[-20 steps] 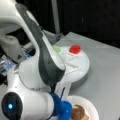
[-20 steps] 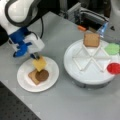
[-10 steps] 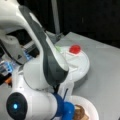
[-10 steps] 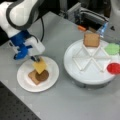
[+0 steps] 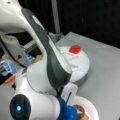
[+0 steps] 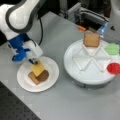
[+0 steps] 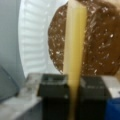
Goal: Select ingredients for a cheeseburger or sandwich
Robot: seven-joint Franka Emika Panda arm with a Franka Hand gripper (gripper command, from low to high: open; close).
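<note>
Lower than a second ago, the tool (image 6: 34, 61) – clenched on the thin yellow cheese square (image 6: 37, 68) – holds it just above the dark brown round patty (image 6: 43, 76) – lower left of a front view.

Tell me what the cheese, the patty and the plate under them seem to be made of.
Cheese: probably matte foam or rubber, a thin, stiff sheet clamped in the gripper.
Patty: maybe plastic, brown with glossy flecks.
Plate: likely paper, white with a fluted rim.
</note>
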